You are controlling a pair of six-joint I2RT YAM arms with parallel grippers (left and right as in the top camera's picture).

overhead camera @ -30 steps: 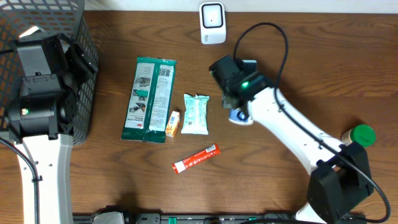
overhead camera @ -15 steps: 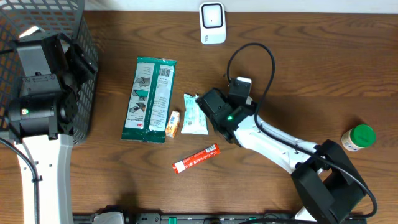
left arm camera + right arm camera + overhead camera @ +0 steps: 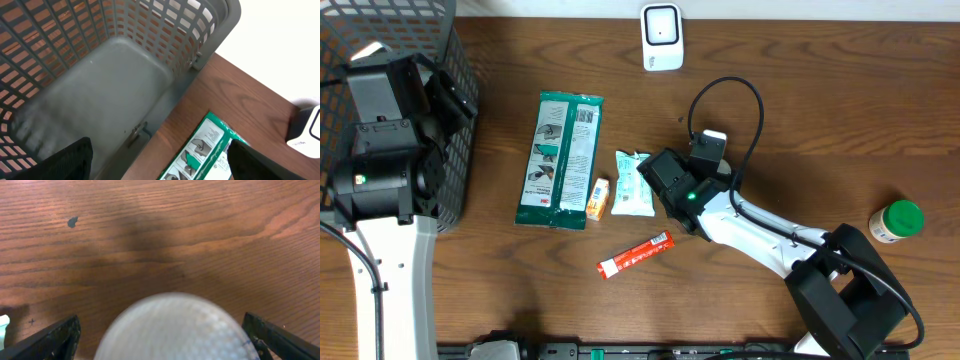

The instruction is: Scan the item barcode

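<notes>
The right gripper (image 3: 160, 330) has come down over the middle of the desk (image 3: 840, 110). Its fingers now stand wide, the white round item (image 3: 175, 325) seemingly released; scan likely done.

The item (image 3: 177, 327) shows only in the right wrist view: a pale, rounded white dome, blurred, low in the frame between the spread fingers of the right claw (image 3: 165, 340), with a gap on its left side. From overhead the arm hides it. The scanner (image 3: 661, 37), a small white box with a dark window, stands at the far edge of the tabletop (image 3: 840, 90), well apart.
</notes>
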